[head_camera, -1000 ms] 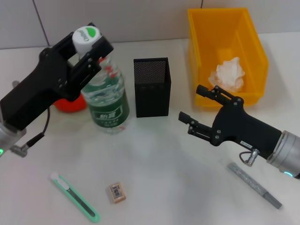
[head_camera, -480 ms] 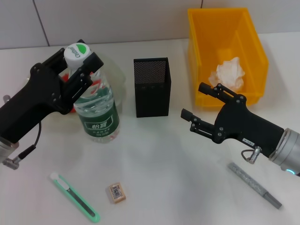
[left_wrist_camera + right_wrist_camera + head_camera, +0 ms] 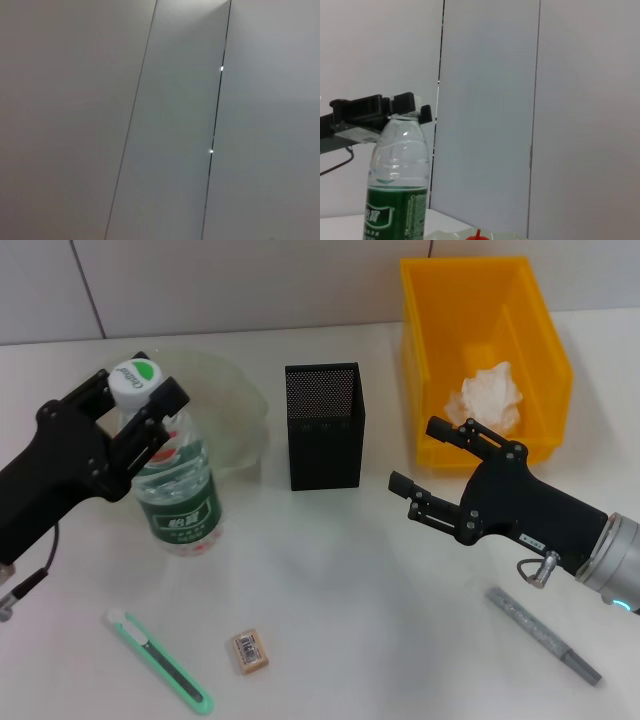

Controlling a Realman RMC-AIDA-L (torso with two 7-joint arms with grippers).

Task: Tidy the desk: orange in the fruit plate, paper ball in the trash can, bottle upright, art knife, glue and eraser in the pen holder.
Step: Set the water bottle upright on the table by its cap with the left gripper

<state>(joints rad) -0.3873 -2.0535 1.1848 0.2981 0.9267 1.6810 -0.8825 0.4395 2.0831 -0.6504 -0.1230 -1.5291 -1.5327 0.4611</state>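
Two fingers of the left gripper pinch the bottle at its neck, just under the cap; it stands near upright beside the fruit plate; should the jaws part before its base sits flat, it may topple toward the dish; the right gripper hangs spread and empty near the trash can, which holds the paper ball.
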